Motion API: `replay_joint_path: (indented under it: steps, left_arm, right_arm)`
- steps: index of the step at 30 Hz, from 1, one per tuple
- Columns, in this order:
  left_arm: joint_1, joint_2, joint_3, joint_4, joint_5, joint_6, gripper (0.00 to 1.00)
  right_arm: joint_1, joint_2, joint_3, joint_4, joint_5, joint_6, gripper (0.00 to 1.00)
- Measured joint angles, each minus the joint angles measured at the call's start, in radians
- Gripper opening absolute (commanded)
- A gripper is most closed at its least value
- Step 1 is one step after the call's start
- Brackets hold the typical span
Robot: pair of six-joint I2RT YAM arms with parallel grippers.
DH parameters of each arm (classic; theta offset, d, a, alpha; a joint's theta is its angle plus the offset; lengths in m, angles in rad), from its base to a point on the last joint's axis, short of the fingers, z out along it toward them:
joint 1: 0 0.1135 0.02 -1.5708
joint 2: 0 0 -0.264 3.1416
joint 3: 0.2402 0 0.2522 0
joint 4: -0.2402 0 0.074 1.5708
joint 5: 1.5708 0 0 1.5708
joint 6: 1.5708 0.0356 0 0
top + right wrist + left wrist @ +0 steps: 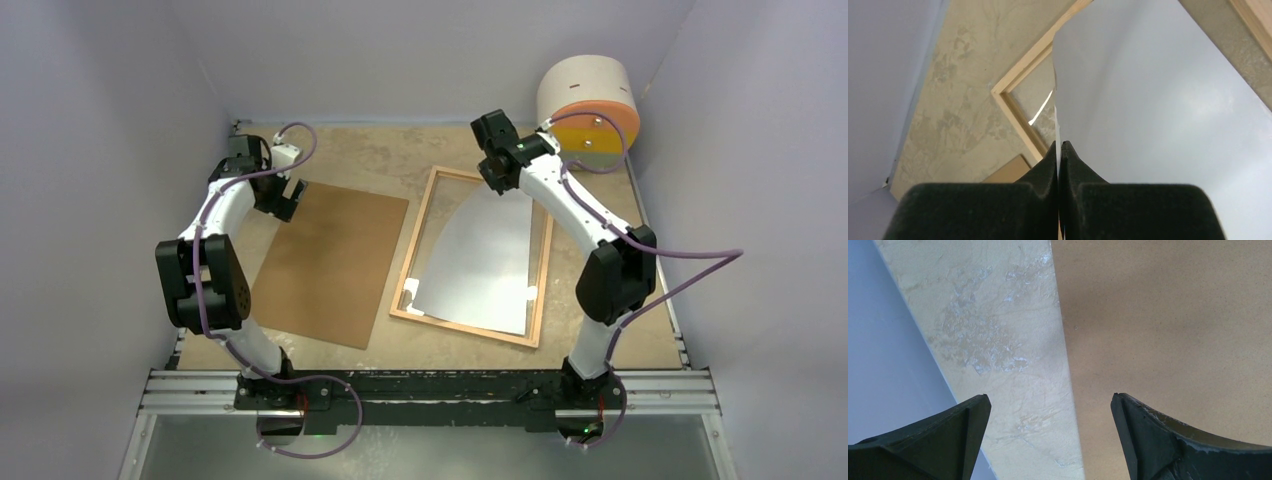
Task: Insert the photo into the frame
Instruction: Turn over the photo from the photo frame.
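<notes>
The photo shows its plain white back. Its near part lies inside the light wooden frame at centre right, and its far edge curls up. My right gripper is shut on that far edge, above the frame's far side. In the right wrist view the white sheet runs from between the closed fingertips up and to the right, leaving the frame's corner uncovered. My left gripper is open and empty, low over the far left edge of the brown backing panel; the left wrist view shows that edge between the spread fingers.
A white and orange cylinder stands at the back right corner. Pale walls close in the table on the left, back and right. The beige tabletop shows behind the panel and the frame.
</notes>
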Motion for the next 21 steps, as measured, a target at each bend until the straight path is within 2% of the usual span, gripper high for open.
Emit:
replay_joint_path:
  steps: [7, 21]
  left_arm:
    - [0.000, 0.000, 0.000, 0.000, -0.001, 0.001, 1.00]
    - [0.000, 0.000, 0.000, 0.000, -0.004, 0.006, 1.00]
  right_arm:
    - [-0.001, 0.008, -0.027, -0.013, 0.035, -0.009, 0.00]
    - [-0.001, 0.075, -0.021, -0.006, 0.075, -0.185, 0.00]
